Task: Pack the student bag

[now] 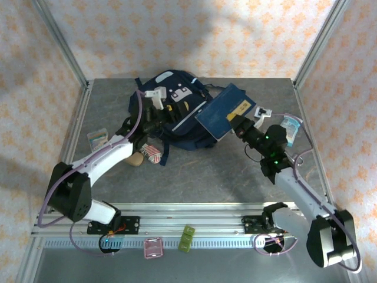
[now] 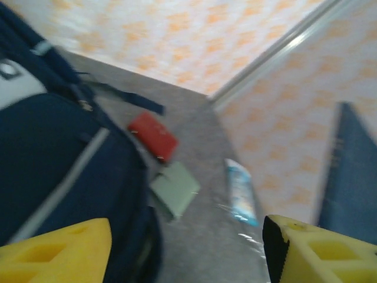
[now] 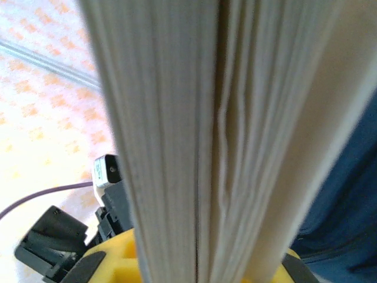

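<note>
**Step in hand:** loading a book into the bag. Your right gripper [image 1: 240, 127] is clamped on the middle of the near right edge of a blue book [image 1: 225, 112]. The right wrist view shows the page edges pinched between its yellow fingers. The book hangs tilted above the table [image 1: 206, 174], and its left edge overlaps the student bag [image 1: 177, 132], which lies at the rear centre of the table. Your left gripper [image 2: 187, 247] sits over the bag, jaws wide apart with nothing between them.

**Next move, in my judgement:** the book needs an open mouth to enter, and I cannot tell whether the bag's mouth is open. Have the left jaws take the opening's edge and hold it before you feed the book in edge first.

**Clearances:**
- A red item [image 2: 153, 135] and a grey-green item [image 2: 175, 188] lie just beside the bag on the book's side. Keep the book's corner above them.
- A blue-white packet [image 1: 290, 128] lies near the right wall, close to your right arm.
- The bare table in front of the bag, between the two arms, is your widest room for moving.
</note>
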Controlling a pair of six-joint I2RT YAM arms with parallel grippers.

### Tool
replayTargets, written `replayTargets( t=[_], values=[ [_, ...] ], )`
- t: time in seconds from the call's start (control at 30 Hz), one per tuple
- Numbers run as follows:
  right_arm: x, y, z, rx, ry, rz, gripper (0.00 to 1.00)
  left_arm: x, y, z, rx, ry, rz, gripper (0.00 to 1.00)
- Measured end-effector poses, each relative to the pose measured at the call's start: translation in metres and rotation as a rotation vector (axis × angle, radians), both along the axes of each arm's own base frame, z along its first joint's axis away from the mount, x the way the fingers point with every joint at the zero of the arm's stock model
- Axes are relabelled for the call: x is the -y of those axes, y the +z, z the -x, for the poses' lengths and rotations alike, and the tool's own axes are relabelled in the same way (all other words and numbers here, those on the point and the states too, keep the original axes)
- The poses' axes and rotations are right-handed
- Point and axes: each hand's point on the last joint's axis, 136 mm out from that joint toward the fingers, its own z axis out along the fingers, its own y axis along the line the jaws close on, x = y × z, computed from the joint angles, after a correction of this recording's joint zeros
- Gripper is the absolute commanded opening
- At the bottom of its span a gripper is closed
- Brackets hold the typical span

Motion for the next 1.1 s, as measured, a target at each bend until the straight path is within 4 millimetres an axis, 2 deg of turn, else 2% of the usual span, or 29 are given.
replayTargets(
  t=[0.17, 0.3, 0.47, 0.57, 0.67, 0.7, 0.73, 0.8, 0.83, 0.9, 0.93, 0.97, 1.1],
  values=[
    [0.035, -0.026, -0.001, -0.073, -0.123, 0.063, 0.0, 0.018, -0.051, -0.033, -0.082, 0.017, -0.295, 0.69],
    [0.046, -0.047, 0.001, -0.14, -0.159, 0.098, 0.0, 0.032, -0.096, -0.051, -0.154, -0.009, -0.491, 0.7],
    [0.048, -0.058, 0.003, -0.178, -0.162, 0.124, 0.0, 0.037, -0.146, -0.058, -0.22, -0.045, -0.716, 0.71],
    [0.048, -0.059, 0.003, -0.181, -0.161, 0.125, 0.0, 0.036, -0.165, -0.056, -0.234, -0.046, -0.842, 0.72],
    [0.047, -0.059, 0.003, -0.181, -0.161, 0.124, 0.0, 0.035, -0.175, -0.055, -0.218, -0.03, -0.95, 0.71],
    [0.047, -0.059, 0.003, -0.18, -0.16, 0.124, 0.0, 0.034, -0.177, -0.054, -0.213, -0.025, -0.978, 0.69],
    [0.047, -0.059, 0.003, -0.18, -0.16, 0.124, 0.0, 0.034, -0.179, -0.054, -0.206, -0.016, -1.003, 0.62],
    [0.047, -0.059, 0.003, -0.18, -0.157, 0.124, 0.0, 0.032, -0.182, -0.055, -0.196, -0.002, -1.047, 0.4],
    [0.047, -0.06, 0.003, -0.181, -0.156, 0.124, 0.0, 0.032, -0.183, -0.055, -0.189, -0.004, -1.062, 0.33],
    [0.047, -0.062, 0.002, -0.189, -0.155, 0.125, 0.0, 0.032, -0.185, -0.054, -0.179, -0.004, -1.092, 0.11],
    [0.046, -0.064, 0.002, -0.193, -0.155, 0.126, 0.0, 0.032, -0.186, -0.055, -0.176, -0.006, -1.104, 0.05],
    [0.047, -0.066, 0.002, -0.2, -0.156, 0.124, 0.0, 0.03, -0.187, -0.055, -0.173, -0.011, -1.118, 0.0],
    [0.047, -0.076, 0.003, -0.224, -0.154, 0.126, 0.0, 0.03, -0.187, -0.055, -0.165, -0.022, -1.134, 0.0]
  ],
)
